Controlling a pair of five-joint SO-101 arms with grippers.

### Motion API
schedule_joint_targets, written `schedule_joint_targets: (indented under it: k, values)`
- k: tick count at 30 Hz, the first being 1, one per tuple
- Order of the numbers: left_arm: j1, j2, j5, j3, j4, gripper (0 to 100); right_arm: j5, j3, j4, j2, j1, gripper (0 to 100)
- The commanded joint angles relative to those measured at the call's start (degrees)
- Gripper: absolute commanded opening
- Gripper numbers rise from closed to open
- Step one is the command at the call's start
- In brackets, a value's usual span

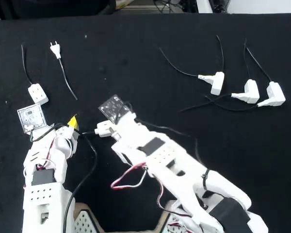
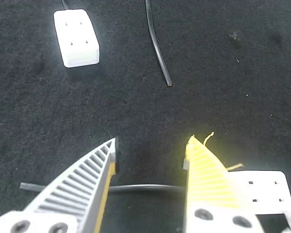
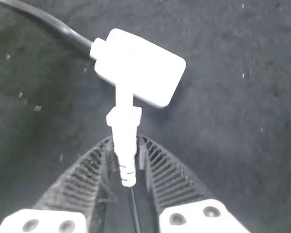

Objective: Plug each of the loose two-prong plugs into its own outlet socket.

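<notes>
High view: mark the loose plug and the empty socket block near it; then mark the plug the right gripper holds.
Loose plug (image 1: 55,47): high view, on its white body.
Empty socket block (image 1: 38,93): high view, middle of its top face.
Held plug (image 3: 124,118): right wrist view, on its wider collar.

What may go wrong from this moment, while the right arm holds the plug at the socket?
1. The right gripper is shut on the thin ribbed neck of the plug, so the plug may twist or slip when pushed.
2. The outlet socket lies loose on the table, held by nothing, so it may slide away.
3. The left gripper stands open astride a black cable; closing may drag it.
</notes>
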Motion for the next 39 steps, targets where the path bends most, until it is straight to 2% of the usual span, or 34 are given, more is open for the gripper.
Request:
schedule_joint_targets:
  k: [1, 6, 18, 22, 33, 39]
  values:
    - [1.3, -0.6, 0.8, -3.7, -0.8, 23, -0.1, 2.6, -10.4, -2.7, -1.0, 1.1]
    - [6.1, -0.6, 0.8, -5.0, -0.7, 23, -0.1, 4.2, -12.5, -2.7, -5.8, 1.1]
    - [14.7, -0.6, 0.4, -5.6, -0.8, 23, -0.2, 4.3, -12.3, -2.7, -6.7, 1.1]
    - [15.0, -0.6, 0.4, -5.5, -0.5, 23, -0.2, 4.9, -12.2, -3.8, -9.4, 1.1]
    - [14.9, -0.6, 0.3, -3.4, -0.5, 23, -0.1, 17.2, -12.6, -28.3, -11.4, 1.1]
    - [14.9, -0.6, 0.3, -3.4, -0.5, 23, -0.2, 20.1, -12.7, -34.2, -11.3, 1.1]
